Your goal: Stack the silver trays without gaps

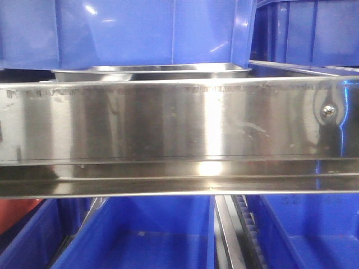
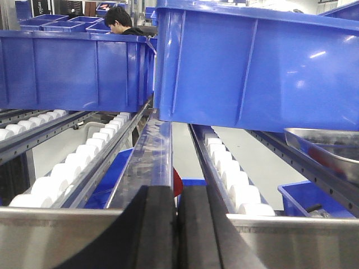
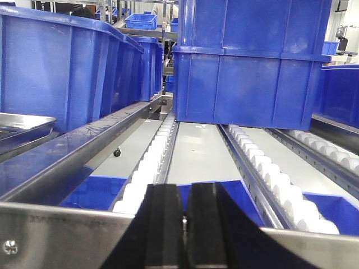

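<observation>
Our left pincer (image 2: 176, 230) and right pincer (image 3: 185, 224) hung clenched at the shelf's front, black fingers pressed nearly together and gripping nothing. We could not tell whether they touched the steel rail (image 1: 168, 120). Just behind that rail, between our two arms, lay the silver trays (image 1: 151, 72), level, their long axis running left to right in the front view. A blue bin (image 1: 140, 31) rose behind them, and roller tracks (image 2: 56, 179) ran back beyond.
</observation>
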{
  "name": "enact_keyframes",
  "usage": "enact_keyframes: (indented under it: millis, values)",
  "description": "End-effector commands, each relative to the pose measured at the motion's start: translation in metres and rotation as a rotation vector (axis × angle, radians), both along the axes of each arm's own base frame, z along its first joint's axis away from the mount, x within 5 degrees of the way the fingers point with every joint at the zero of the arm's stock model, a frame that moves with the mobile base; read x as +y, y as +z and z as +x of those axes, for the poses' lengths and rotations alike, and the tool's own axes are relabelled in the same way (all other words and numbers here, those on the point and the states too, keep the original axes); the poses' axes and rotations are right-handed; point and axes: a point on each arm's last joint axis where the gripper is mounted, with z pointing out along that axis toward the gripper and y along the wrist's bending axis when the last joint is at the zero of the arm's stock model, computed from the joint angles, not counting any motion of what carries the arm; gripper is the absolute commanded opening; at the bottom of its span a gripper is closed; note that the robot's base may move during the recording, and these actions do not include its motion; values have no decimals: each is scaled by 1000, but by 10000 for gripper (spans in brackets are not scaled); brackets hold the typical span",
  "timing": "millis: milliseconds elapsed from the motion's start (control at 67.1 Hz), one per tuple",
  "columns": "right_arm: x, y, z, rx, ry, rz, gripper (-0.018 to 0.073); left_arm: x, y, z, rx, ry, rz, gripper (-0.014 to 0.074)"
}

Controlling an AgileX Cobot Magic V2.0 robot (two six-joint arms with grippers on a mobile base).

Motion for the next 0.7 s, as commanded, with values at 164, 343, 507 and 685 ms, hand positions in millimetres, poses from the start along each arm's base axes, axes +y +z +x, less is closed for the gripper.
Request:
enact_keyframes:
  millis: [164, 343, 507, 685]
  values:
    - [0, 2, 0, -19, -7, -2, -15, 0, 2, -1, -17, 2, -6, 4]
    - [0, 2, 0, -19, -7, -2, -15, 0, 2, -1, -17, 2, -6, 4]
    - [0, 2, 0, -19, -7, -2, -15, 0, 2, -1, -17, 2, -6, 4]
    - [0, 2, 0, -19, -7, -2, -15, 0, 4, -1, -45, 2, -7, 4]
